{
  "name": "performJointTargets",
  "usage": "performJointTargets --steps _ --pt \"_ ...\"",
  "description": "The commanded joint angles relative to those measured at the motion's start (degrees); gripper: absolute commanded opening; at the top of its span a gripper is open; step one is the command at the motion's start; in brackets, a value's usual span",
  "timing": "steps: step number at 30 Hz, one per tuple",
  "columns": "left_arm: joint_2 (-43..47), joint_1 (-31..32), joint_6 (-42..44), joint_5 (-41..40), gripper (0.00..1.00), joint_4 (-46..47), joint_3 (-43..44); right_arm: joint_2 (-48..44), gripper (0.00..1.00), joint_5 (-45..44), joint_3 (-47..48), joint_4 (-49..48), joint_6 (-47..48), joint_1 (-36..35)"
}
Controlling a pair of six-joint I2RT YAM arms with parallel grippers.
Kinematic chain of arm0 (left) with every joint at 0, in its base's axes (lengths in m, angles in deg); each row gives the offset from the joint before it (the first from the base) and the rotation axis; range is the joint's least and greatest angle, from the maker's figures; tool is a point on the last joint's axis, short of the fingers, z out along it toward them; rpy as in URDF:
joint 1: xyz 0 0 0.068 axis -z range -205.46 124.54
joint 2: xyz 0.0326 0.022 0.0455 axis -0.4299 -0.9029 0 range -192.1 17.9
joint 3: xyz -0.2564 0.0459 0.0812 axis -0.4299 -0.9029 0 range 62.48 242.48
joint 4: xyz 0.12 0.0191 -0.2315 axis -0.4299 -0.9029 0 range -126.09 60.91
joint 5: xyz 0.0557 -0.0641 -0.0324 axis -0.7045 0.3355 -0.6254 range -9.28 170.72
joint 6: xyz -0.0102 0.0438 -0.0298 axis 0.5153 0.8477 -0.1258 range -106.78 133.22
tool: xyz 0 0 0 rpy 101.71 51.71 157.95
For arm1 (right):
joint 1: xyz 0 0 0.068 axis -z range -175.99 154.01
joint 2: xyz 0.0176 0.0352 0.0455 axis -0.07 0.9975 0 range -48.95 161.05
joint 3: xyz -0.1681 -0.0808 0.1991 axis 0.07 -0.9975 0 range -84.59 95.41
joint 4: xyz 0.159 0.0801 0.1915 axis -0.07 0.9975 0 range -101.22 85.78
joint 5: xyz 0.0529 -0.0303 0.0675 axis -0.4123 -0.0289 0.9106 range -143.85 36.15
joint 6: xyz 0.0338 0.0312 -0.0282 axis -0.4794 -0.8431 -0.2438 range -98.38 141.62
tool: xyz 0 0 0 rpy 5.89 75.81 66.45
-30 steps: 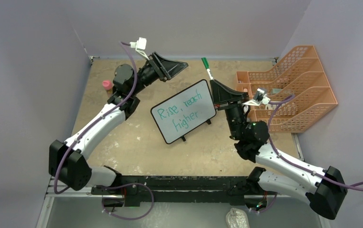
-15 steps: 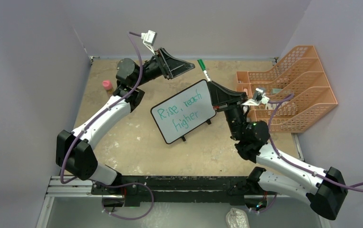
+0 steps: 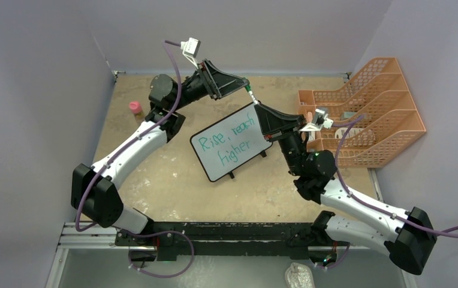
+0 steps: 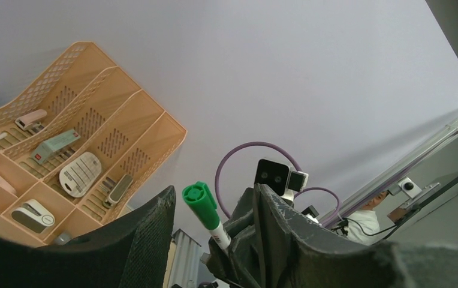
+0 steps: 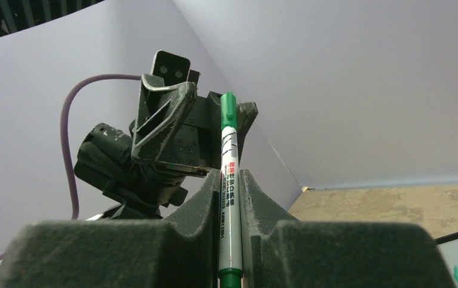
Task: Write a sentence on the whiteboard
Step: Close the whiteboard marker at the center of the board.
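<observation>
Your right gripper (image 5: 231,178), clamped on the marker (image 5: 229,150), aims its long axis into your left gripper's (image 4: 214,198) half-spread jaws, just behind the whiteboard (image 3: 214,169) carrying the sentence (image 3: 229,139).

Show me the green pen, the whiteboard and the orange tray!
green pen (image 5: 229,174), right wrist view, on its white barrel.
whiteboard (image 3: 207,158), top view, on a bare white corner.
orange tray (image 3: 415,120), top view, on its mesh side wall.
</observation>
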Motion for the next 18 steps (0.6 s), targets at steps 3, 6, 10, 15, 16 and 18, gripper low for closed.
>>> performJointTargets --steps 3,6,10,15,16,18 --pt "0.2 1.8 0.3 -2.3 0.36 1.5 2.6 -0.1 0.0 1.0 2.8 -2.5 -0.6 0.1" --pt "0.6 2.1 0.2 -3.2 0.22 1.4 1.9 -0.1 0.0 1.4 2.8 -2.6 -0.6 0.1" --pt "1.5 2.3 -0.4 -4.3 0.05 1.4 0.9 -0.2 0.0 1.4 2.7 -2.9 -1.0 0.0" --pt "3.3 3.5 -2.8 -6.8 0.0 3.1 -1.9 -0.1 0.0 1.0 3.1 -4.2 -0.9 0.1" --pt "3.8 4.2 -2.6 -7.5 0.0 3.2 -2.2 0.0 0.0 1.0 3.4 -4.5 -0.8 0.1" --pt "4.8 5.9 -1.8 -9.0 0.0 2.7 -3.0 0.5 0.0 1.0 3.9 -5.1 -0.5 0.1"
